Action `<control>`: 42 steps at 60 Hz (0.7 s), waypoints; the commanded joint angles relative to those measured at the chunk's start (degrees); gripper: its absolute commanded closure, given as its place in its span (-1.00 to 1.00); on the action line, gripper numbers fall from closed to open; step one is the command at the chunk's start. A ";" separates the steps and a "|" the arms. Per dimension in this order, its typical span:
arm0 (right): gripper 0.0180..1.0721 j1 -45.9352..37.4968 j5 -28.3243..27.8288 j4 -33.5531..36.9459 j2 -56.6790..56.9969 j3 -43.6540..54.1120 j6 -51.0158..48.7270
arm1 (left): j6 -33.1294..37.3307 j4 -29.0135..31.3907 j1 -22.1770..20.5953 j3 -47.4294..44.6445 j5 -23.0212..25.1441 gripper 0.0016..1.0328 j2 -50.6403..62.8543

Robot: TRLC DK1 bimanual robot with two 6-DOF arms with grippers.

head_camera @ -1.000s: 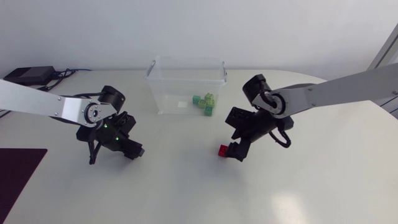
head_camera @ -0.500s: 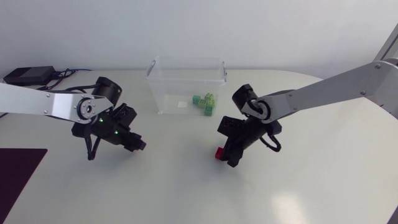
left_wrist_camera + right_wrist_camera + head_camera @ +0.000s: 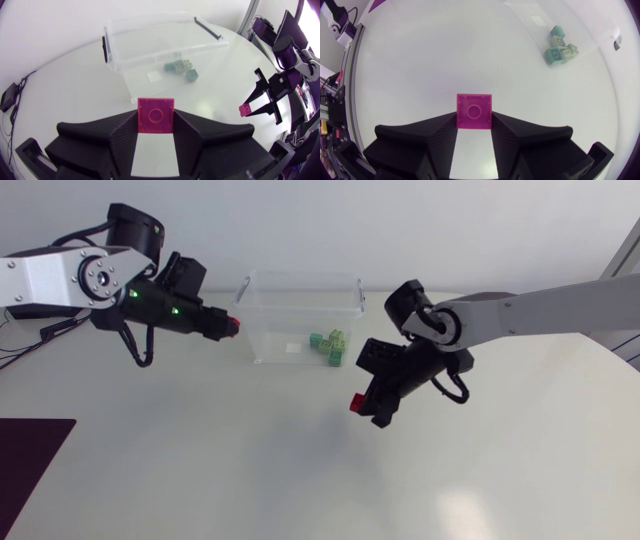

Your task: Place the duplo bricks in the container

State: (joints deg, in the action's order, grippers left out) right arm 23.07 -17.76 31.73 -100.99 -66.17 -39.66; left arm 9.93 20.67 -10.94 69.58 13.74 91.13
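The left red brick [image 3: 232, 326], clamped in the left end effector [image 3: 223, 326], has risen off the surface [image 3: 250, 470] to just left of the container [image 3: 300, 277]. The right red brick [image 3: 357, 403], clamped in the right end effector [image 3: 369, 410], has lifted too, on the container's near side. Both likely go in next, joining the green bricks [image 3: 330, 345].

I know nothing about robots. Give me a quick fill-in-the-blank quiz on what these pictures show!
1. The bricks lying in the container are coloured ___.
2. The left pincer grips a red brick, the right pincer a second red brick, so ___ are held.
3. The container stands open, with no ___ on it.
Missing words: green; two; lid.
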 commanded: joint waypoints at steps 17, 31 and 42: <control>0.48 -0.39 0.27 3.26 2.90 -11.70 6.96 | -4.92 -7.04 -1.89 13.30 0.85 0.63 10.29; 0.48 -0.75 0.27 3.43 1.59 -18.38 10.48 | -6.24 -9.33 -1.98 20.95 -0.55 0.26 18.56; 0.48 -1.27 0.44 2.73 -0.44 -22.16 12.33 | -6.24 -13.28 -1.89 21.74 -3.81 -0.94 20.22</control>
State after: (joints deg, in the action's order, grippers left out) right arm 22.33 -17.74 34.52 -99.50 -86.04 -29.21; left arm 4.54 9.19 -12.93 89.65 10.85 110.45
